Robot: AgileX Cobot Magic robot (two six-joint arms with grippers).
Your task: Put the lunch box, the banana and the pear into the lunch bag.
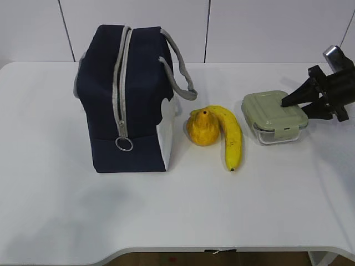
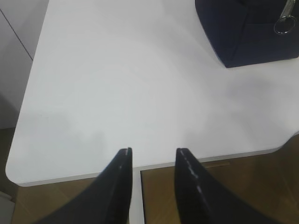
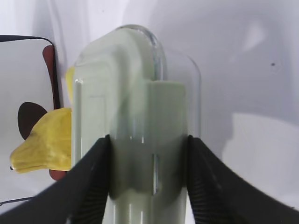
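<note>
Nothing packed yet: lunch bag (image 1: 125,100) zipped, pear (image 1: 203,128) and banana (image 1: 232,137) on table, right gripper (image 3: 148,154) clamped on lunch box (image 1: 274,117), left gripper (image 2: 153,161) parted, empty

The right hand (image 3: 148,179) grips the lunch box (image 3: 135,116) between its fingers.

A plain robot test lab: a bare white desk (image 1: 166,216) with rounded corners stands against white panelled walls (image 1: 138,22) at 12 o'clock, wood-toned floor (image 2: 224,191) showing beneath it.
</note>
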